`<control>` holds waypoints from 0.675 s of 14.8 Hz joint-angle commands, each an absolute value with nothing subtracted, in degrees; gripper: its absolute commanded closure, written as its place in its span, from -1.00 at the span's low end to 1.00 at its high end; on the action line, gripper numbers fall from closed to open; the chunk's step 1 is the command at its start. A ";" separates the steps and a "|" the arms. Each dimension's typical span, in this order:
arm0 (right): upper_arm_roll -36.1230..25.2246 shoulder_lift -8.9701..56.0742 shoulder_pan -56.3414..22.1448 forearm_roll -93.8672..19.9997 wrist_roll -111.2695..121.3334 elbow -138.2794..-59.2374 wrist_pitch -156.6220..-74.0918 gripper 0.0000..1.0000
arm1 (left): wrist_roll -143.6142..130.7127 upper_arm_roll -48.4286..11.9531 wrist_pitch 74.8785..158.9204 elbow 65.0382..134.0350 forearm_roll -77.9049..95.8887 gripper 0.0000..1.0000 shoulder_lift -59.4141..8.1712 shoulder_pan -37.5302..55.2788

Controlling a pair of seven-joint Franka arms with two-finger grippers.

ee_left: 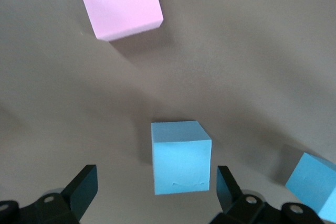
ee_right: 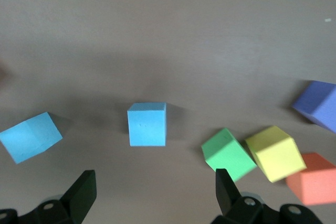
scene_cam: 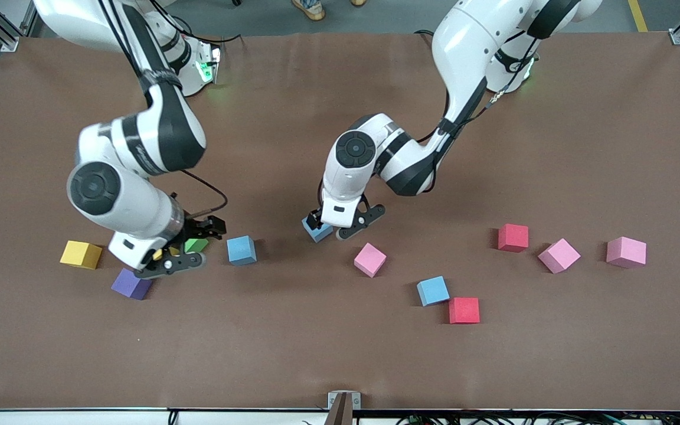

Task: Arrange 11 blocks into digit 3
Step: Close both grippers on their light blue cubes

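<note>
Loose blocks lie scattered on the brown table, and no digit 3 shows. My left gripper is open and raised, its fingers above a light blue block without touching it. The bright pink block lies nearby. My right gripper is open over bare table, one finger beside the green block. Around it are a light blue block, yellow, orange and purple blocks. A golden-yellow block lies toward the right arm's end.
Toward the left arm's end lie a third light blue block touching a red one, another red block, and two paler mauve-pink cubes. A small bracket sits at the table's front edge.
</note>
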State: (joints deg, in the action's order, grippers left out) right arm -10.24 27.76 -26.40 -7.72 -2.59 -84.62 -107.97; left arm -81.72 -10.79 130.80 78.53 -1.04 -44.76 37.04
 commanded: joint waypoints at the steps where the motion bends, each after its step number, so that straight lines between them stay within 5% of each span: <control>1: -10.63 31.63 -27.59 -8.70 -2.64 -84.29 -111.08 -1.00 | -85.85 -10.11 131.31 76.38 -1.93 -1.00 -46.49 37.53; 10: -10.72 37.00 -29.18 -12.57 -2.46 -89.73 -122.52 -1.00 | -95.01 -5.98 134.74 73.22 -1.85 -1.00 -51.06 44.03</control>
State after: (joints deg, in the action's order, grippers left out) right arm -10.24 37.73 -28.81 -11.58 -2.58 -88.31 -121.80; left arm -93.77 -7.86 134.63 77.01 -1.04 -48.34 42.17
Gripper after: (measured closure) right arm 0.000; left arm 0.000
